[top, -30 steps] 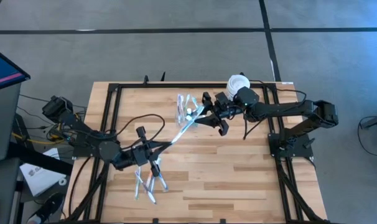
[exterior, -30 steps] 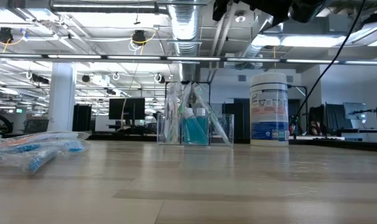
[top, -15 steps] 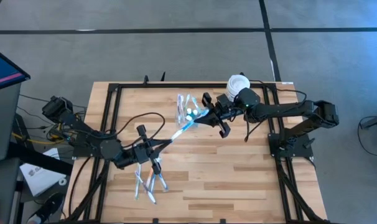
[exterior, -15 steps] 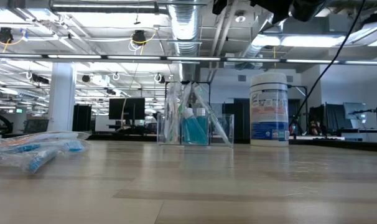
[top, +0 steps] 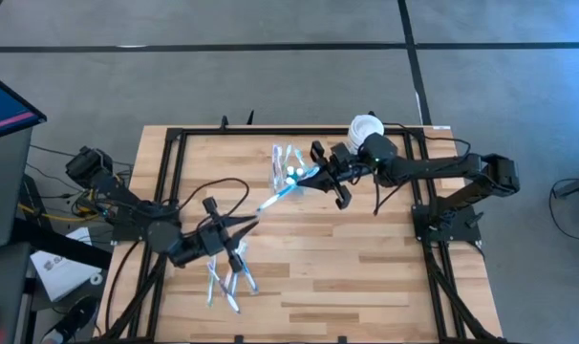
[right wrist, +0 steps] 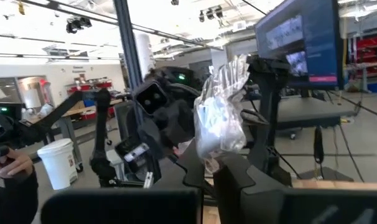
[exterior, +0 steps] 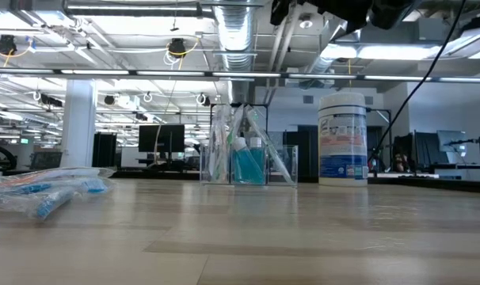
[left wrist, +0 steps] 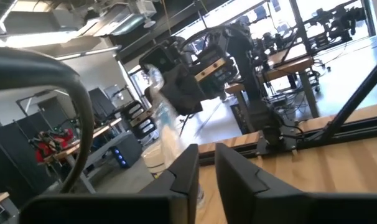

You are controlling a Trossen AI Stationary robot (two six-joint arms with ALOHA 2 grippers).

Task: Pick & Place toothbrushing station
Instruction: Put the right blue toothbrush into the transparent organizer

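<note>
Low view: the jar [exterior: 343, 139] is white with a blue label, but the print on it is too small to read. Just beside it stands the station [exterior: 248, 154], a clear, colourless plastic box with upright compartments. Blue-green bottles sit in the middle one, and slim white and clear sticks lean in the others. Both stand at the far side of the table [exterior: 303, 237]. At the near left edge lies a heap of clear packets [exterior: 42, 190] with blue and red print, also unreadable.

High view: the station [top: 288, 164] is at the far middle of the table [top: 366, 258], with the jar [top: 363, 127] near it at the far right. The right gripper [top: 324, 178] hangs just beside the station, pinching one end of a long clear packet [top: 282, 188] that runs toward the left gripper [top: 240, 224]. In the right wrist view crumpled clear film [right wrist: 223, 118] sits clamped between the fingers. The left gripper hangs above the heap of packets [top: 227, 282]; in the left wrist view its fingers [left wrist: 235, 177] stand nearly together, and whether they pinch the packet's other end cannot be told.
</note>
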